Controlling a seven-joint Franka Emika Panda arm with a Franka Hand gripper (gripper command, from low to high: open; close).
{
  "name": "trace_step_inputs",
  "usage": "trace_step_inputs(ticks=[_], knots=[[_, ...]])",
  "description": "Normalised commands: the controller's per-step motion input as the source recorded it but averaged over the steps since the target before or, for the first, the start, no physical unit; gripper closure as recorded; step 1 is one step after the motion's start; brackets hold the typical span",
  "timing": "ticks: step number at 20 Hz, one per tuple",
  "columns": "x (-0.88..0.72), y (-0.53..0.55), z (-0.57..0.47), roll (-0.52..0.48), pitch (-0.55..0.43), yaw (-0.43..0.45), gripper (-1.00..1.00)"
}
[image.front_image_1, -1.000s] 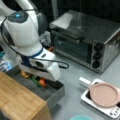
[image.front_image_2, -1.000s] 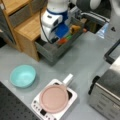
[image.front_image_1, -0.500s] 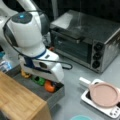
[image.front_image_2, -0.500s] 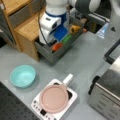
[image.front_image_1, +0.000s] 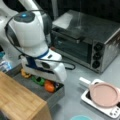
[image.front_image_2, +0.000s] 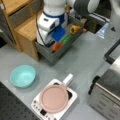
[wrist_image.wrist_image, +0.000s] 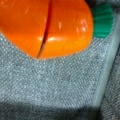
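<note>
Arm bent low over grey bin (image.front_image_1: 53, 96); tool itself hidden behind wrist housing in both front views, absent from wrist view — jaw state: can't tell. Toy carrot (wrist_image.wrist_image: 47, 25) fills wrist view, orange w/ green top, lying on bin's felt floor, so cam is very close above it. In a front view carrot (image.front_image_1: 50, 86) sits at bin's near end, beside green veg (image.front_image_1: 38, 80). Pink pan (image.front_image_1: 103, 94) on hob, toaster oven (image.front_image_1: 87, 42) well apart on tabletop (image.front_image_1: 72, 105).

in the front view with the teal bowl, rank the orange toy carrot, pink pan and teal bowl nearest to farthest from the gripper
The gripper is down in the grey bin.
1. Orange toy carrot, in the bin right beside it.
2. Teal bowl, on the table toward the view's lower left.
3. Pink pan, on the white cooker near the view's bottom.
</note>
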Motion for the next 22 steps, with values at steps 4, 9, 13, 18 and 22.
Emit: trace_step_inputs(ticks=[4, 9, 13, 18, 22], knots=[[0.23, 0.07, 0.18, 0.139, 0.111, -0.291, -1.0], [0.17, 0.12, 0.16, 0.203, 0.08, -0.326, -1.0], [0.1, 0.16, 0.12, 0.249, 0.029, -0.351, -1.0], [-0.06, 0.24, 0.15, 0.199, -0.049, -0.501, -1.0], [-0.12, 0.28, 0.12, 0.082, -0.141, -0.514, -1.0]])
